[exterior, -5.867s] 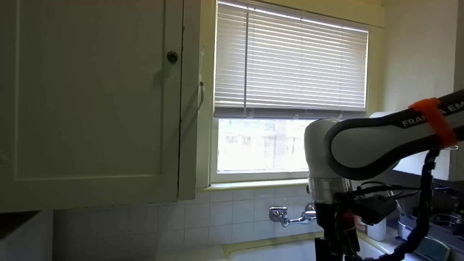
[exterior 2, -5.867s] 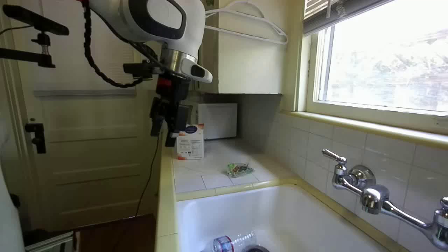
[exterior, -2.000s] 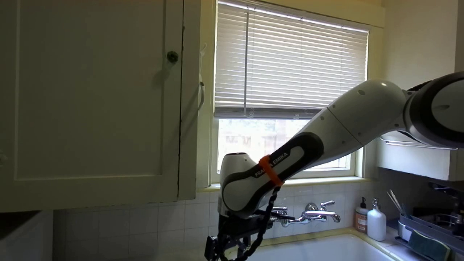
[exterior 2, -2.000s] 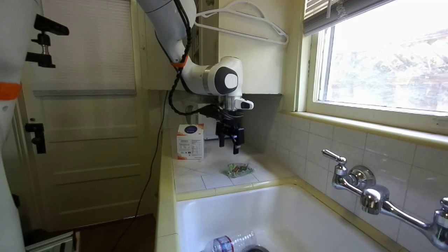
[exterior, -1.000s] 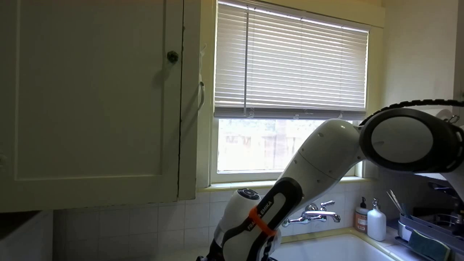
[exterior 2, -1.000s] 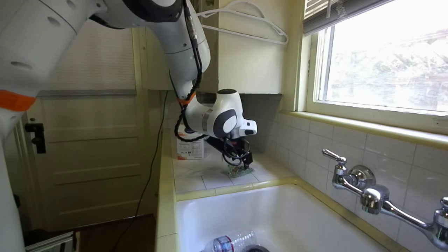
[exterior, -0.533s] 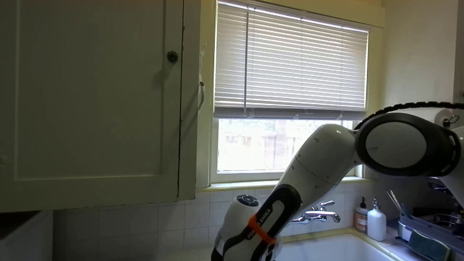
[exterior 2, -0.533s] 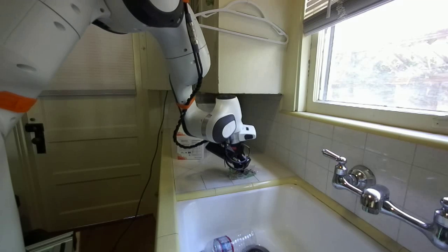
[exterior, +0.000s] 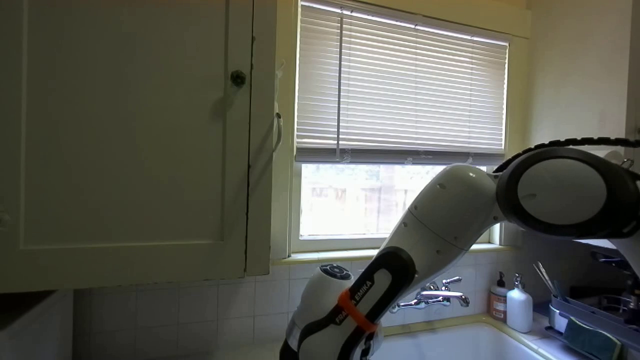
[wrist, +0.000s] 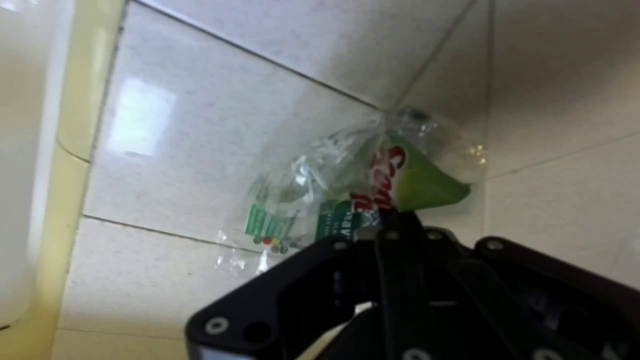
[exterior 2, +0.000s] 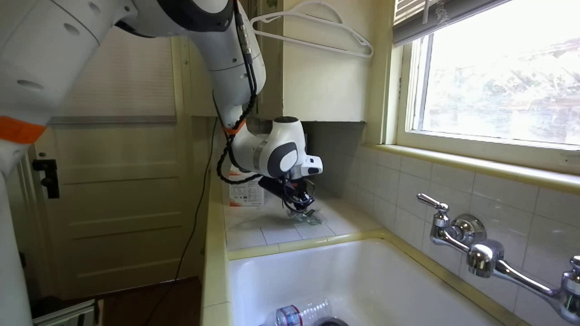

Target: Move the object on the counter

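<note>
The object is a crumpled clear plastic bag with green and red print (wrist: pixel 320 175), low over the white tiled counter (exterior 2: pixel 253 233); whether it touches the tiles I cannot tell. My gripper (wrist: pixel 395 220) is pinched together on the bag's printed part in the wrist view, and the plastic bunches up around its tips. In an exterior view the gripper (exterior 2: pixel 300 207) points down, hiding part of the bag (exterior 2: pixel 313 218). The lower frame edge cuts it off in an exterior view, where only the arm (exterior: pixel 325 320) shows.
Behind the arm stands a white and orange box (exterior 2: pixel 246 195). In front of the counter lies the sink (exterior 2: pixel 290 267), holding a plastic bottle (exterior 2: pixel 290 315). A chrome faucet (exterior 2: pixel 485 257) juts from the tiled wall. Soap bottles (exterior: pixel 519 310) stand beyond the sink.
My gripper came down onto the bag and its jaws closed. Over the last half second it has risen slightly and shifted towards the box, and the bag has shifted with it.
</note>
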`<state>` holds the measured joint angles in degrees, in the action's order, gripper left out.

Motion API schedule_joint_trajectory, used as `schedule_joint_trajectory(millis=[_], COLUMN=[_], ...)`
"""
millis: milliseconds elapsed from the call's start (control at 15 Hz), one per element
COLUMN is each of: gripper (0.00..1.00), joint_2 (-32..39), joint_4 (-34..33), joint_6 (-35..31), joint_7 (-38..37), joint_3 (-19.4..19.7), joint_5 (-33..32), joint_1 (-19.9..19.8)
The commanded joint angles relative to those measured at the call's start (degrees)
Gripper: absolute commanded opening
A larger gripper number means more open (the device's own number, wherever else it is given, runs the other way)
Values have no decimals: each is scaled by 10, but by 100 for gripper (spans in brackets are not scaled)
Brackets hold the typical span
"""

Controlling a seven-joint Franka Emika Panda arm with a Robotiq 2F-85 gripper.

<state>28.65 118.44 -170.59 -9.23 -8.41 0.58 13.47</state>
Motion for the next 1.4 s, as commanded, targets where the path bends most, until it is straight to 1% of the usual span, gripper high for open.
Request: schedule_joint_trajectory(millis=[0, 133, 267, 533, 600, 800, 1000, 1133, 1333], gripper=[0, 0, 0, 0, 0, 0, 0, 0, 0], joint_2=[-45, -55, -61, -63, -57, -38, -9, 14, 38], joint_4=[9, 4, 1, 1, 0, -1, -3, -7, -11], joint_6=[40, 54, 72, 93, 99, 115, 123, 106, 93], joint_7=[41, 69, 90, 124, 150, 228, 286, 308, 345], joint_3=[-89, -136, -162, -168, -182, -202, -206, -201, -217], joint_5=[58, 95, 122, 144, 157, 163, 148, 129, 128], joint_1=[-43, -64, -73, -75, -87, -102, -101, -88, -91])
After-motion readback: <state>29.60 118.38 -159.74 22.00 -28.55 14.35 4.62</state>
